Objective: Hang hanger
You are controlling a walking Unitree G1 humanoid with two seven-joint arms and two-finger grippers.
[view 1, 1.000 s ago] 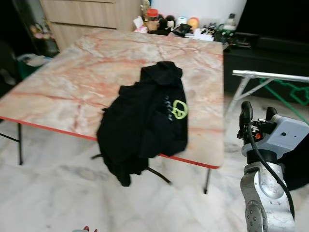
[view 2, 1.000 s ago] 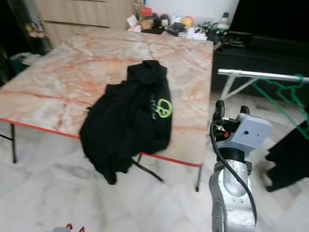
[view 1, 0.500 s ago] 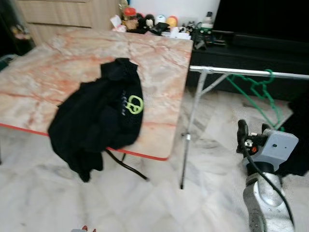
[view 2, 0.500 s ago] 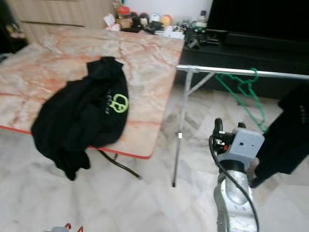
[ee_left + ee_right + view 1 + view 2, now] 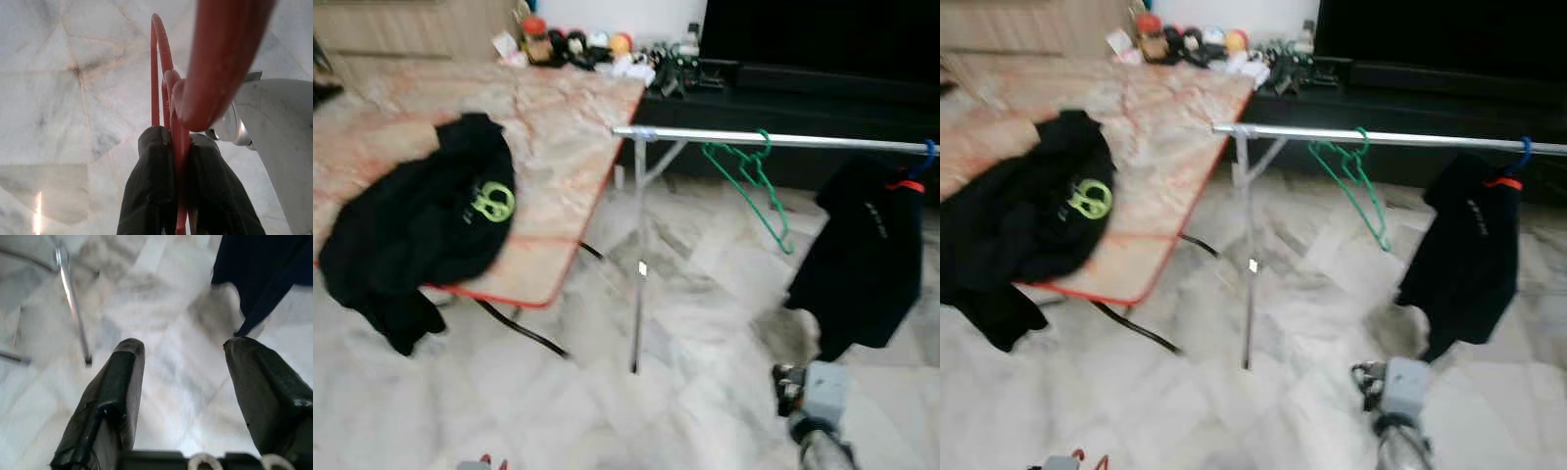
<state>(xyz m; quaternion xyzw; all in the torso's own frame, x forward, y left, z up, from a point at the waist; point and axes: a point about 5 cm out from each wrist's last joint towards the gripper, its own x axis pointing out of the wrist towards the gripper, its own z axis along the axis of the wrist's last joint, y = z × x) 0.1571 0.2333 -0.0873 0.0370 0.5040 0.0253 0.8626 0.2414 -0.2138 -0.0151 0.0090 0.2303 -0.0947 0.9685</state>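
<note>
Red wire, the hanger (image 5: 168, 93) is pinched between the two black fingers (image 5: 149, 191) of the left gripper (image 5: 173, 147). Its thin loops rise out of the closed jaws, and a thicker, blurred curve of the same red crosses close to the lens. Pale marble floor (image 5: 58, 88) lies behind it, so the arm seems to hang low at the robot's side; a scrap of red at the lower edge of the left eye view fits that. The jaws are shut flat on the wire with no gap to be seen, and the hanger stands roughly in line with the fingers.

Judged from this, the pick-up is done and the hanging is not: the hanger is well apart from the silver rail (image 5: 783, 140) of the clothes rack, which stands ahead to the right. That rail already carries a green hanger (image 5: 749, 181) and, further right, a black garment (image 5: 862, 255) on a blue hook. What is left is to close in on the rack, lift the left arm and hook the red wire over a bare stretch of rail.

Low at the right, the right gripper (image 5: 183, 382) holds nothing, its fingers spread wide over the floor near the rack's leg (image 5: 71, 298). On the left, a black hoodie (image 5: 421, 220) lies on the marble-patterned table (image 5: 563, 117).
</note>
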